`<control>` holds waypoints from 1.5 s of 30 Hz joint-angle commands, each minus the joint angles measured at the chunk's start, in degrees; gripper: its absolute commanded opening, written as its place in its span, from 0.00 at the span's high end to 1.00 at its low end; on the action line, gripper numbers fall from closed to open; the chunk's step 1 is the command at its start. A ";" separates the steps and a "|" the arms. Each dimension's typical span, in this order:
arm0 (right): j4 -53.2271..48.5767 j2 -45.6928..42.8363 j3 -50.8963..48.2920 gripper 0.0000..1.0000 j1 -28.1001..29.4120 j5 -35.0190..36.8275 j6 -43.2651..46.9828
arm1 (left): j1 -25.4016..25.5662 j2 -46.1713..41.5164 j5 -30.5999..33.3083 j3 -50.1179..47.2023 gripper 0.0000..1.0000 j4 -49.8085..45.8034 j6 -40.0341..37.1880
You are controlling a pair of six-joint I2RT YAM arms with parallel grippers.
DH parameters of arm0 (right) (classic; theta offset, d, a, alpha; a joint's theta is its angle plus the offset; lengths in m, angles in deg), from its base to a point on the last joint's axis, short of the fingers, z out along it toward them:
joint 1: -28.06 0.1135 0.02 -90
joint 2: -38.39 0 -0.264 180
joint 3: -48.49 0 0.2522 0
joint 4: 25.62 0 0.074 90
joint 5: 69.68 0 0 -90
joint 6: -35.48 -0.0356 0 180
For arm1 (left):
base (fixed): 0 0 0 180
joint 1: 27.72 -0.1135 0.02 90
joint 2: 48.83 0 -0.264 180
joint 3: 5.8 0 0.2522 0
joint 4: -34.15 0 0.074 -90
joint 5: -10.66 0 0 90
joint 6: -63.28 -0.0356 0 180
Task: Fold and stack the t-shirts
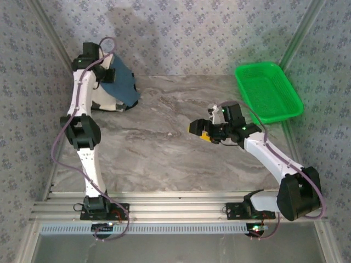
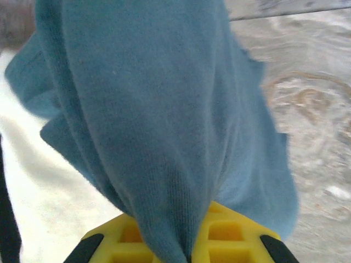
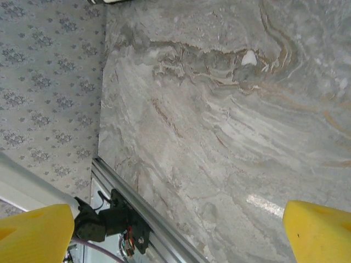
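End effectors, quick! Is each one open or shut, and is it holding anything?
The left end effector is closed on the teal-blue t-shirt.
The right end effector is open, holding nothing.

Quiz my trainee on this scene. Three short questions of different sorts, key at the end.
1. True or false: the right gripper holds a shirt.
2. What is pinched in the left gripper? A. the blue shirt B. a towel C. nothing
3. Fill in: the green basket sits at the table's far ___ corner.
Key: 1. False; its fingers are open over bare table. 2. A. 3. right.
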 commanded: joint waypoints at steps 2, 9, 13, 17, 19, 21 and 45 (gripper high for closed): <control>-3.56 -0.59 0.16 0.00 1.88 1.96 -3.37 | -6.90 5.54 -8.17 2.67 0.61 3.17 6.48; -7.44 -2.04 2.18 0.00 3.96 3.32 -3.52 | -12.69 3.85 -8.37 4.99 0.07 4.52 14.44; -12.48 -4.46 3.29 0.00 2.62 4.44 -0.29 | -15.58 -5.04 -11.27 2.22 0.00 7.11 18.90; -15.26 -7.70 4.06 0.00 -2.71 6.53 5.28 | -16.28 -17.73 -16.97 -8.08 0.01 11.49 22.44; -18.60 -9.13 4.79 0.00 -6.04 9.22 8.68 | -16.21 -25.71 -19.16 -18.31 0.00 16.75 24.93; -20.06 -10.58 5.16 0.00 -9.82 13.02 11.80 | -15.91 -36.44 -18.74 -31.86 0.00 23.61 26.51; 55.98 -9.28 -39.63 0.00 -28.05 38.79 34.10 | -2.97 -68.44 15.62 -119.84 0.00 88.04 23.40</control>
